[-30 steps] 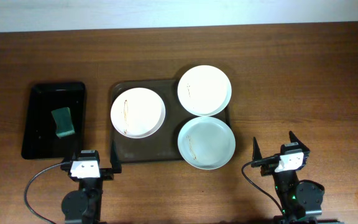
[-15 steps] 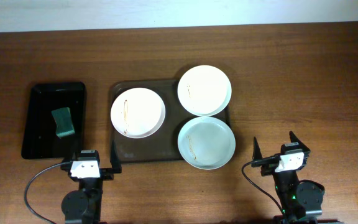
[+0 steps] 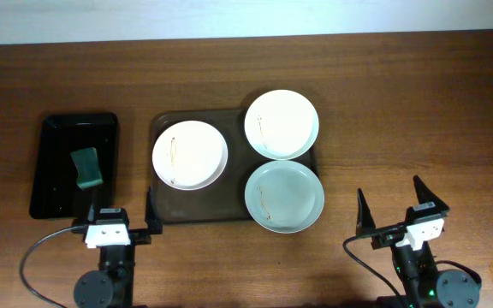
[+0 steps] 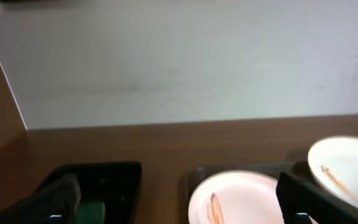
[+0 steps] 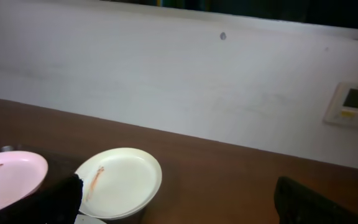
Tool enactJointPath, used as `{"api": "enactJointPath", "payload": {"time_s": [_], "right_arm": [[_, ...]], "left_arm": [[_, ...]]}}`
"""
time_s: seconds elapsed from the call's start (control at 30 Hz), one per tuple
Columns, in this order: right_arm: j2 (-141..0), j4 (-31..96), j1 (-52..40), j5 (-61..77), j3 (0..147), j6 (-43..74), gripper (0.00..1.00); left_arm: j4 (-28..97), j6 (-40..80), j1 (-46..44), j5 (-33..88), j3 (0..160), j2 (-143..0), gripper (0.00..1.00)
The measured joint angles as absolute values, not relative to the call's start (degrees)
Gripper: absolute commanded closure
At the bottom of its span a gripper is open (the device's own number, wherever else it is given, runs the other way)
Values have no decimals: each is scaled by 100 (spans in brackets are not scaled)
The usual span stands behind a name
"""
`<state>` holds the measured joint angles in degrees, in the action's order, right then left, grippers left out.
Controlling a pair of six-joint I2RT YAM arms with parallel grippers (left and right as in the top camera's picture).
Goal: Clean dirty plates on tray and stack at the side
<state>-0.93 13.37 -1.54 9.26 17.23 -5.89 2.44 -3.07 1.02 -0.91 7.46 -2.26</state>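
Three white plates lie on a dark brown tray [image 3: 163, 128]: a left plate [image 3: 190, 154] with an orange streak, a back right plate [image 3: 282, 123] overhanging the tray's far right corner, and a front right plate [image 3: 285, 197] with a streak. The left plate [image 4: 241, 196] and back right plate [image 4: 347, 171] show in the left wrist view; the back right plate [image 5: 120, 182] shows in the right wrist view. A green sponge [image 3: 86, 167] lies in a black tray [image 3: 54, 137]. My left gripper [image 3: 118, 216] is open near the table's front, left of the tray. My right gripper [image 3: 392, 210] is open at the front right.
The black sponge tray [image 4: 114, 174] stands left of the plate tray. Bare wooden table [image 3: 418, 111] lies right of the plates. A white wall [image 5: 166, 74] runs behind the table, with a small wall panel [image 5: 353, 102] at the right.
Both arms have shifted: the left gripper moved up, the right gripper moved further up and slightly right. The plates and sponge have not moved.
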Motion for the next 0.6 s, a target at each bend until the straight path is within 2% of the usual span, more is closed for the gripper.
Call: {"api": "enactJointPath", "payload": {"time_s": [0.13, 0.23, 0.3, 0.5, 0.6], "right_arm": [[-167, 1369, -154, 1004, 1879, -596, 2], [-847, 1546, -154, 1116, 2620, -591, 2], [-2047, 1927, -154, 1363, 3540, -593, 1], [-5782, 4720, -154, 2091, 7415, -567, 2], [-7601, 5806, -316, 2703, 9356, -292, 2]], "left_arm": [[239, -307, 102, -104, 1931, -1227, 1], [626, -309, 102, -106, 3109, -2364, 1], [1221, -327, 102, -104, 4145, -3343, 1], [3527, -349, 154, -69, 7282, -5902, 1], [4600, -349, 897, 1013, 8862, -7494, 1]]}}
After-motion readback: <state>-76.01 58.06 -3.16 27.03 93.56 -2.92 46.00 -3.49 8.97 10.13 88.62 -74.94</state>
